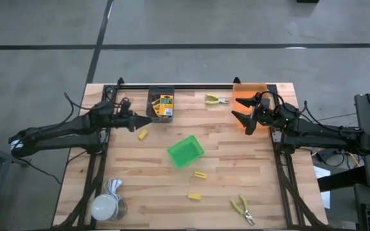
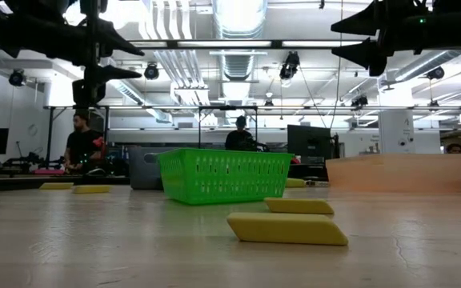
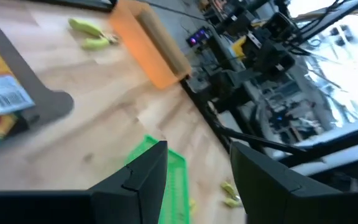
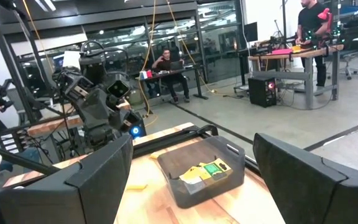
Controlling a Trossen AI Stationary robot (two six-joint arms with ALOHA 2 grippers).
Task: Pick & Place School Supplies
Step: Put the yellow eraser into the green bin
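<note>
Left gripper (image 1: pixel 135 121) is hovering empty, fingers spread, near the table's (image 1: pixel 262 192) far left, beside the grey bin (image 1: pixel 160 102) holding the crayon boxes (image 1: pixel 166 105). Right gripper (image 1: pixel 244 118) is hovering spread and empty by the orange bin (image 1: pixel 249 91) at the far right corner. Yellow blocks (image 1: pixel 194 196) are lying mid-table near the green bin (image 1: pixel 185 151); pliers (image 1: pixel 243 209) are lying at the near edge, another pair (image 1: pixel 216 99) at the far edge.

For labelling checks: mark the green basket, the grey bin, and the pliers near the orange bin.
green basket (image 1: pixel 185 152), high view, on its floor.
grey bin (image 1: pixel 151 106), high view, on its left wall.
pliers (image 1: pixel 216 99), high view, on the yellow handles.
</note>
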